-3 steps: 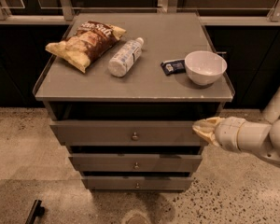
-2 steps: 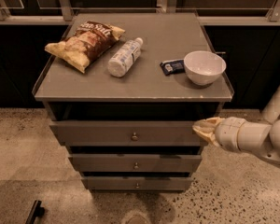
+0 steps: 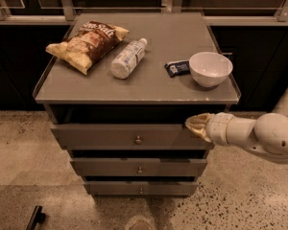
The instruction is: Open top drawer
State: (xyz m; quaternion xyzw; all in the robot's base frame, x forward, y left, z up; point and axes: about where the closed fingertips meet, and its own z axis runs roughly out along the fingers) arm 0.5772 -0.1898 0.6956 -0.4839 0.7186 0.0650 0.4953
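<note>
Cabinet top (image 3: 149,87), left to right: a chip bag (image 3: 86,44) lying flat at the left, a plastic water bottle (image 3: 127,59) on its side just beside it, a small dark packet (image 3: 176,68), and a white bowl (image 3: 210,68) upright near the right edge. None of these bears on the move.

Below the top is a dark gap, then the top drawer (image 3: 101,137). Its grey front is the widest of the three and runs left to right across the cabinet. It stands forward of the middle drawer (image 3: 105,167) and the bottom drawer (image 3: 110,188), so it looks partly drawn out, though how far I cannot judge. Its small round knob (image 3: 138,139) sits at the centre of the front.

The gripper (image 3: 196,124) is at the far right end of that front, level with its upper edge and touching or just over the corner. The white arm (image 3: 259,135) comes in from the right. The gripper is closed, but I cannot tell whether it has hold of the edge.

Key relation: the drawer lies to the left of the gripper, with its long axis in line with the arm. The knob is well apart to the left, and the gripper is not on it. The drawer travels toward the camera, across that long axis. Any pull would therefore act at the right corner and off centre, which in my judgement could skew the drawer in its runners.
</note>
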